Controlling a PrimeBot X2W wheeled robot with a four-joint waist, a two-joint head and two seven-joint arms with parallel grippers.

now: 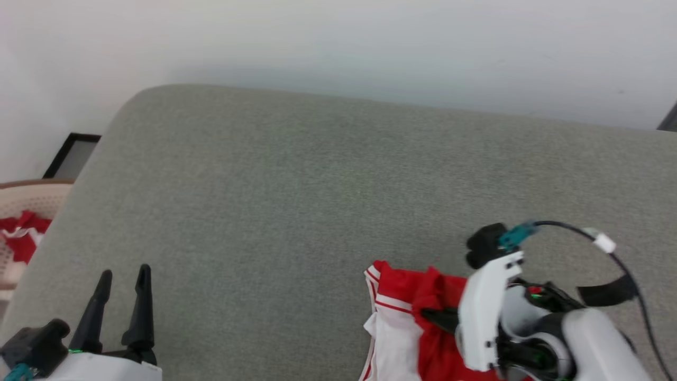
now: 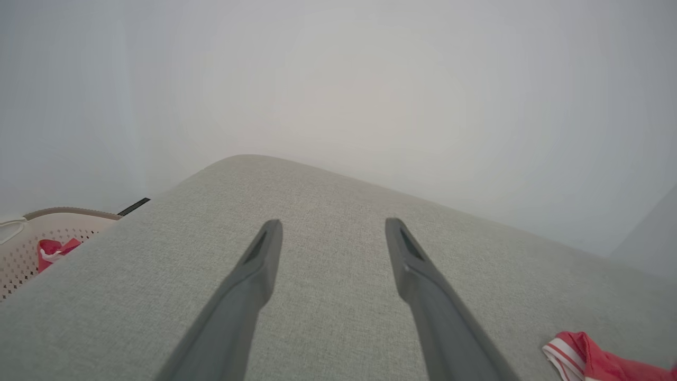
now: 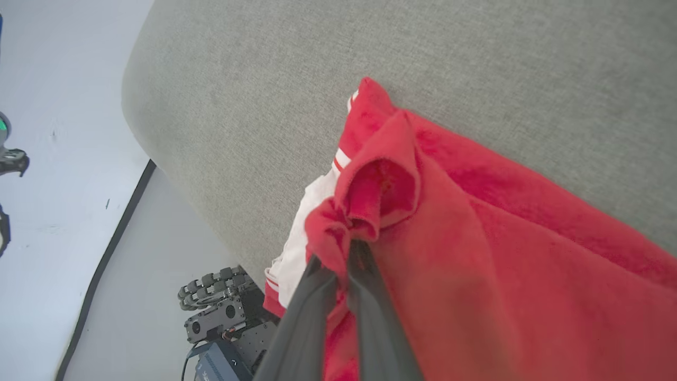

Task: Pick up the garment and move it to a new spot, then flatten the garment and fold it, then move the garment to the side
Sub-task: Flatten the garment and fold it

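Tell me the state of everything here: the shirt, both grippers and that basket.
garment: bunched at the near edge of the grey cushion, one red fold pinched, not yet flattened.
right gripper: shut on the garment.
left gripper: open, empty, over the grey cushion.
basket: beside the grey cushion, holding a small red cloth.
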